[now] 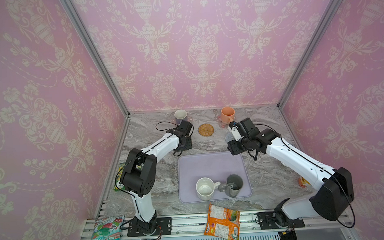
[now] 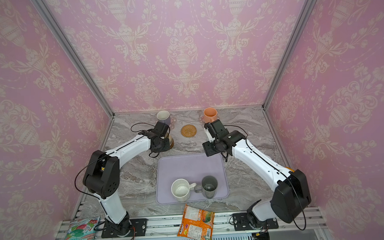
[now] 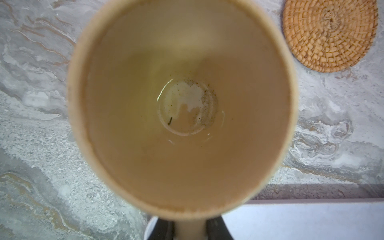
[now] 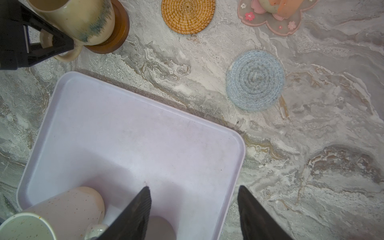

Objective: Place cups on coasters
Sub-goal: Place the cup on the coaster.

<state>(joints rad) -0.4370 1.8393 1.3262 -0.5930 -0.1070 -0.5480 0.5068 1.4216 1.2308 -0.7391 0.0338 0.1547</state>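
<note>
While in left gripper, beige mug.

This is a robot test booth dressed up as a home, not a real room. Pink floral wallpaper covers three panels held by bare metal posts running in from the upper corners, and the marble-look tabletop carries an orange mug and a woven coaster. Along the lower edge of both top views, a left arm and a right arm are bolted to a slotted metal rail.

Pink damask walls, grey marble tabletop, perhaps aluminium posts
</note>
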